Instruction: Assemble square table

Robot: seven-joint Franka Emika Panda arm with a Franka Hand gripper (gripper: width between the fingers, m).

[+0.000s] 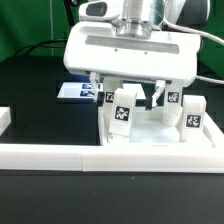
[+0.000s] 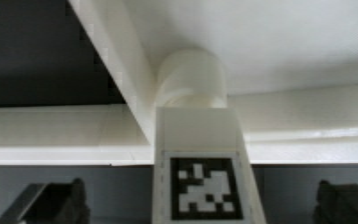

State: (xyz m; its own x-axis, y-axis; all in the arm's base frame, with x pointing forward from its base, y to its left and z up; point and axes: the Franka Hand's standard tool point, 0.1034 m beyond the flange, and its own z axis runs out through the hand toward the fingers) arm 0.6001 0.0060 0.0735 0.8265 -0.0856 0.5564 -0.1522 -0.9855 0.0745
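The white square tabletop lies against the border rail with several white tagged legs standing on it. The nearest leg stands at the corner toward the exterior view's left. Others stand at the exterior view's right and behind. My gripper hangs right over the nearest leg. In the wrist view that leg runs between my two fingers to a rounded corner of the tabletop. The gripper is open, with a dark gap between the leg and each finger.
The long low white border rail runs along the front and turns up at the exterior view's left. The marker board lies flat on the black table behind the tabletop, at the exterior view's left.
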